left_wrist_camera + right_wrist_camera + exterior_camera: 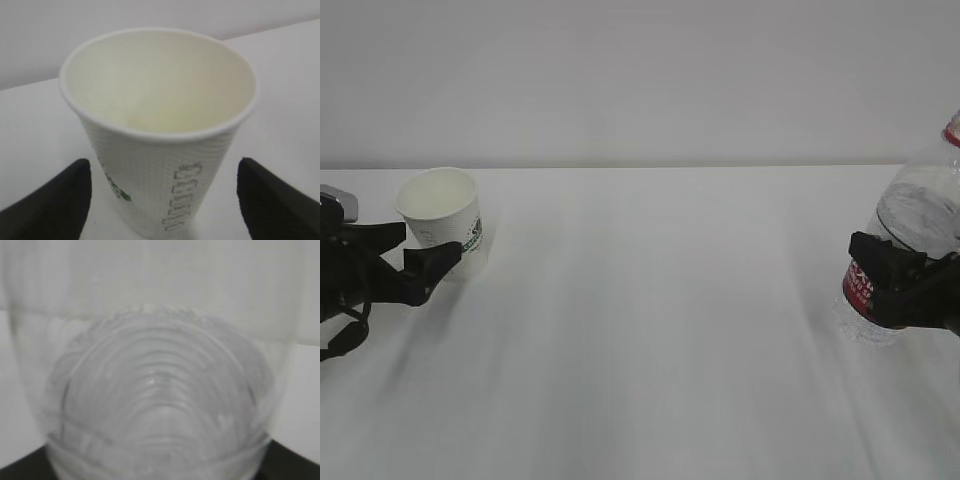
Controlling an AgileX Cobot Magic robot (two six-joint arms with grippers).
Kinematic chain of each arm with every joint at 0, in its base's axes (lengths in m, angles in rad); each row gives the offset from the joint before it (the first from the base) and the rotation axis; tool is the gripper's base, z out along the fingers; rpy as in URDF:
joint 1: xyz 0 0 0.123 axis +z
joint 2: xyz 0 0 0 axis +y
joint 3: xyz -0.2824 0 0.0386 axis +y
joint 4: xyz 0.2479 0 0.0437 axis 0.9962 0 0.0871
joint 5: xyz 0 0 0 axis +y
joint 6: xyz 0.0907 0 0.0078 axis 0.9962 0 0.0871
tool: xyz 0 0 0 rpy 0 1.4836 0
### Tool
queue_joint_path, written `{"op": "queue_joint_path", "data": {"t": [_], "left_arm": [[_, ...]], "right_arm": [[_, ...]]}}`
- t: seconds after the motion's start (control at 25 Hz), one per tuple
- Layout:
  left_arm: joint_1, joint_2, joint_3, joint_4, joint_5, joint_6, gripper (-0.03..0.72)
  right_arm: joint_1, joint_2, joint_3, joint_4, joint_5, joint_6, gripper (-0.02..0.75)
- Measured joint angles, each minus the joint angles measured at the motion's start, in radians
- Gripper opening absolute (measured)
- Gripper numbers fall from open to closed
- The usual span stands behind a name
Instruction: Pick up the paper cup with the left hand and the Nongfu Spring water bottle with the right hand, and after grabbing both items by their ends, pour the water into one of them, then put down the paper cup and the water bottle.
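Nongfu Spring water bottle (920, 232), top cropped, gripped by right fingers (876, 262); left fingers (432, 258) spread beside paper cup (445, 217).

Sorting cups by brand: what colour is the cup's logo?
Dark green on the white paper cup; left wrist view shows it best.

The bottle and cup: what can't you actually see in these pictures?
- Bottle top: cut off by the exterior view's right edge.
- Bottle in the right wrist view: fills the frame, blurred; the grip itself is hidden.
- Cup base: cut off by the left wrist view's bottom edge.
- Cup lettering: too blurred to read.
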Motion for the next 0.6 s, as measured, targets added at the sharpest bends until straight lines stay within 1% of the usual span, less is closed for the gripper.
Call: {"op": "queue_joint_path", "data": {"t": [0.16,0.44,0.6], "left_arm": [[-0.002,0.002,-0.03,-0.036,0.013,-0.002,0.683],[-0.002,0.079,-0.062,-0.041,0.018,-0.002,0.683],[-0.002,0.092,-0.076,-0.041,-0.021,-0.002,0.683]], "right_arm": [[0.0,0.0,0.0,0.0,0.0,0.0,0.421],[0.0,0.0,0.0,0.002,0.0,0.0,0.421],[0.0,0.0,0.0,0.002,0.0,0.0,0.421]]}}
